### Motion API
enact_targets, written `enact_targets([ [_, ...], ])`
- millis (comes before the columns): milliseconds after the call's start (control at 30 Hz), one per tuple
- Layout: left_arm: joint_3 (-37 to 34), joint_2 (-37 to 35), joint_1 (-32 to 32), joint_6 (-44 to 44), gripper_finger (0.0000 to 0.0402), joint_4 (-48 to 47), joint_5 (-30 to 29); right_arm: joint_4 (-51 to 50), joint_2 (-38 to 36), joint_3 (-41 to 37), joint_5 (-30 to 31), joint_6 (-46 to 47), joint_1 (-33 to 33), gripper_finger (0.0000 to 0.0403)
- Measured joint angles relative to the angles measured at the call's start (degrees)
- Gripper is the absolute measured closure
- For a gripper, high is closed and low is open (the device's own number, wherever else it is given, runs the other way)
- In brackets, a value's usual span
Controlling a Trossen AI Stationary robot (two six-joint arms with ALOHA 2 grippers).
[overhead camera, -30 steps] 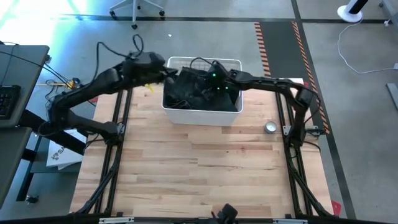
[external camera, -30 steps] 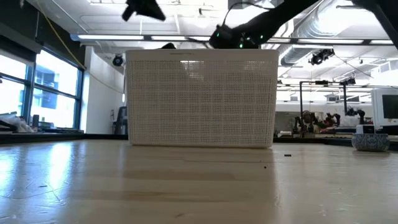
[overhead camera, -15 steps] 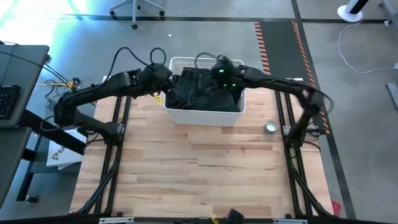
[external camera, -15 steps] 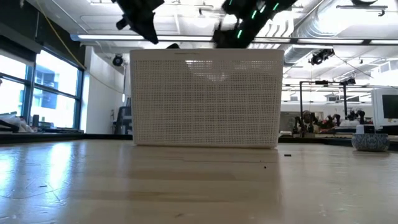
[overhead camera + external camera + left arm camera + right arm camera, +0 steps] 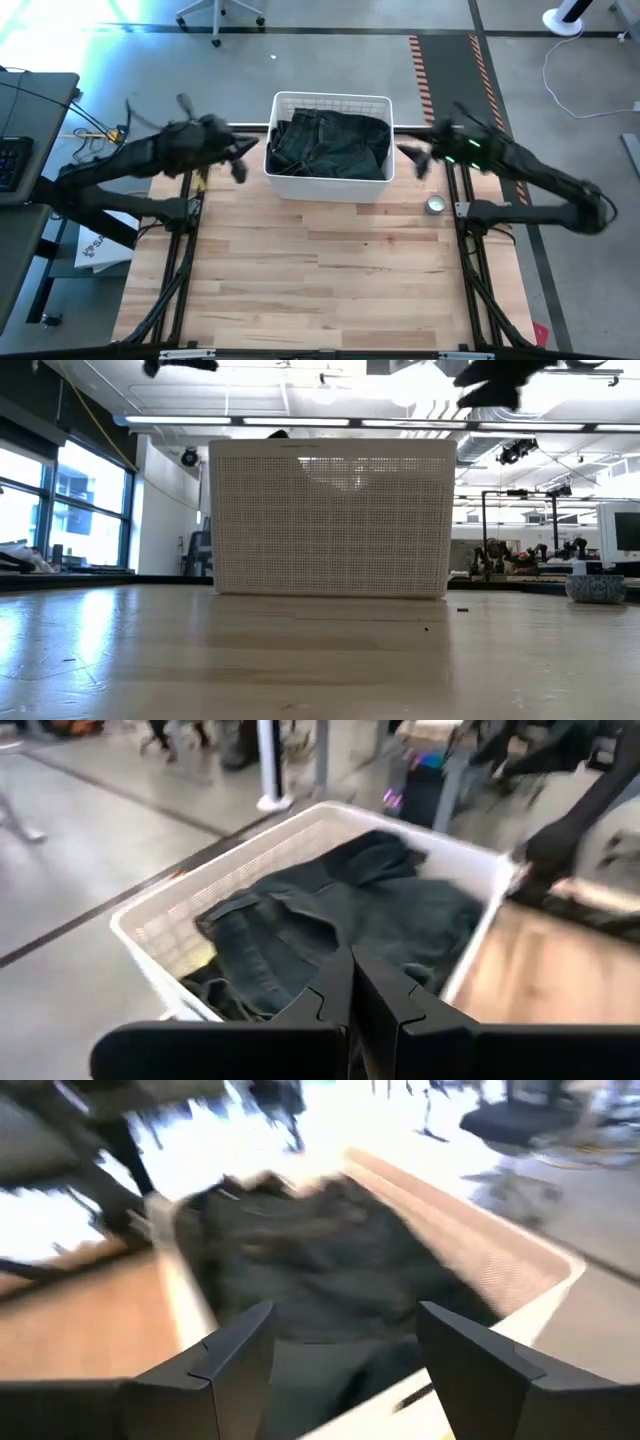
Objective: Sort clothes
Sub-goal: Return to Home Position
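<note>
While the jeans [image 5: 330,142] lie crumpled on top inside the white basket [image 5: 325,188] at the upper centre of the high view, both arms hang outside it. The left gripper [image 5: 240,160] is just left of the basket's left wall, above the table [image 5: 320,270]; its wrist view shows the fingers [image 5: 385,1000] pressed together, holding nothing. The right gripper [image 5: 413,158] is just right of the basket's right wall, its fingers [image 5: 230,1355] spread and empty. A small round tin [image 5: 434,205] sits on the table to the lower right of the basket. In the low view the basket's lattice wall hides what is inside.
</note>
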Motion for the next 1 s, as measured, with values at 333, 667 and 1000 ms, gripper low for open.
enact_targets([
  [333, -25.49, -20.57, -5.21, -7.13, 0.0401, 15.14, 0.23, 14.00, -37.96, -29.70, -4.29, 17.81, 5.70, 0.0165],
  [667, -40.73, -35.05, -9.16, -10.40, 0.0402, 25.79, -0.81, 22.75, -45.04, -46.28, -5.79, 24.33, 10.38, 0.0165],
  [1000, -46.11, -50.19, -9.11, -11.47, 0.0401, 19.15, 0.42, 38.59, -44.86, -53.95, -3.07, 15.31, 16.48, 0.0165],
])
